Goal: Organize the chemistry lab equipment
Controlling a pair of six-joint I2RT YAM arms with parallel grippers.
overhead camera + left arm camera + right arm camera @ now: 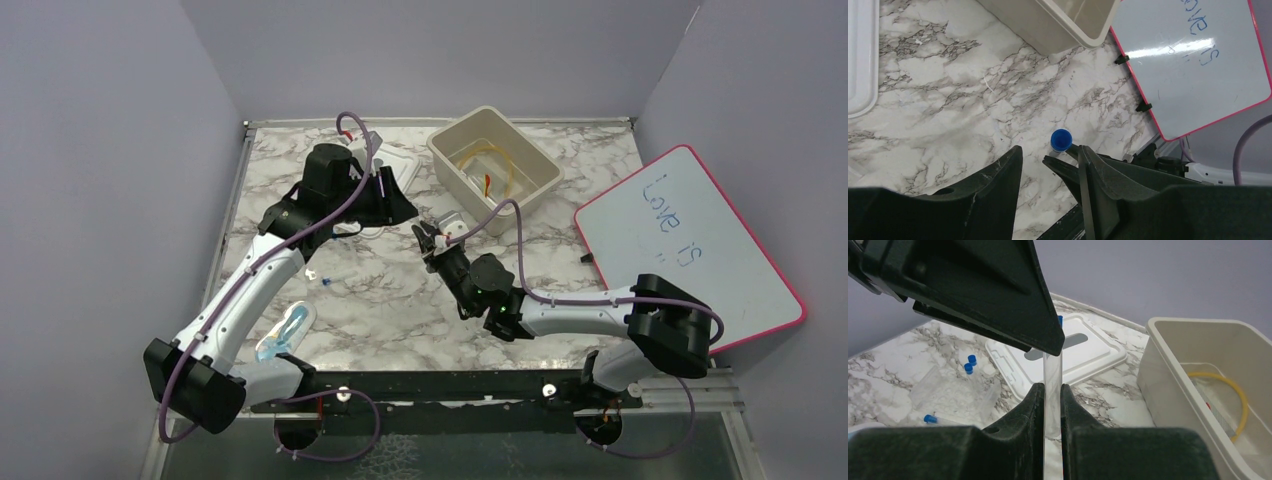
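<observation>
- Right gripper [1050, 392] is pinching the clear tube [1052, 367] mid-body, 7 o'clock from the bin [526, 140].
- Left gripper [1048, 152], half spread, is hovering by the blue cap [1061, 139].
- It is likely handling light, slick, brittle.

Bright, even light fell from above, leaving soft shadows on the marble table [400, 290]. A white glare streak crossed the whiteboard [1168, 47]. Near the lenses, the left gripper [1050, 150] and right gripper [1051, 390] looked dark and blurred, the clear tube [1052, 370] hazy.
</observation>
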